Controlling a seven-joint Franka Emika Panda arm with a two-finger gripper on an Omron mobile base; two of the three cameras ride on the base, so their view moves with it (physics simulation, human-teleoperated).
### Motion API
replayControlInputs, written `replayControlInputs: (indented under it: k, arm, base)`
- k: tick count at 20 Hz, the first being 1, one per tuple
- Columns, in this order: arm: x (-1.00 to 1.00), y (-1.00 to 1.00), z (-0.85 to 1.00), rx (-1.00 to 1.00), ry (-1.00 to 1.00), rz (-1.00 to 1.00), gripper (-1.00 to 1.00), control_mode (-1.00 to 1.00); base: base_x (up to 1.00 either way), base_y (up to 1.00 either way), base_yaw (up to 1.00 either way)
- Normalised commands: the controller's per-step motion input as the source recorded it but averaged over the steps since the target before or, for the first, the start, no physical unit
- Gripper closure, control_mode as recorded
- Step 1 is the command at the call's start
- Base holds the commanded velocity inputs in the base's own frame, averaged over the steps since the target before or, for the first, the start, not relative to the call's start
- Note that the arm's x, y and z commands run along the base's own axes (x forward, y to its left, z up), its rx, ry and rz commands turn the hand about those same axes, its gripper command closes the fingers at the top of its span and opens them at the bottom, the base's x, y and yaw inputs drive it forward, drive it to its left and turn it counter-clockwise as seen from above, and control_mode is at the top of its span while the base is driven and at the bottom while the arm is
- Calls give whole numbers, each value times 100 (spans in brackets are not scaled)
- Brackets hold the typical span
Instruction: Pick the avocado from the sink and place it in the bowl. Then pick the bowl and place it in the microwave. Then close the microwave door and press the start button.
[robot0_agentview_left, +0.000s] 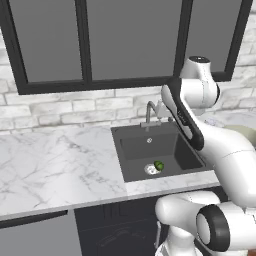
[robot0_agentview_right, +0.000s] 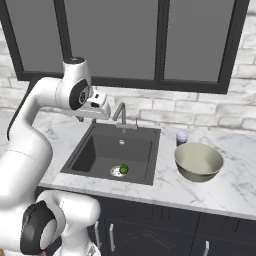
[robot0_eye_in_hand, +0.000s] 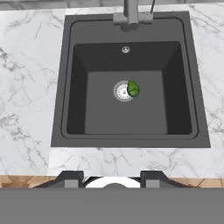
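One avocado lies on the floor of the one sink, touching the right edge of the round drain. One bowl stands on the marble surface right of the sink, a small glass just behind it. The faucet rises at the sink's back rim. The tool hangs high above the basin, jaws apart, gripping nothing.
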Motion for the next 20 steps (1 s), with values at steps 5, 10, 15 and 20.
replayControlInputs:
  k: [5, 10, 15, 20]
  arm:
    - [-43, -23, -15, 1, 0, -5, -100, -100]
    - [-59, -25, -68, 0, 12, -2, -100, -100]
    - [-21, -3, -95, 0, 9, 0, -100, -100]
    - [2, 0, -37, -1, 0, 0, -100, -100]
  base:
    - [0, 0, 0]
    - [0, 0, 0]
    - [0, 0, 0]
    - [0, 0, 0]
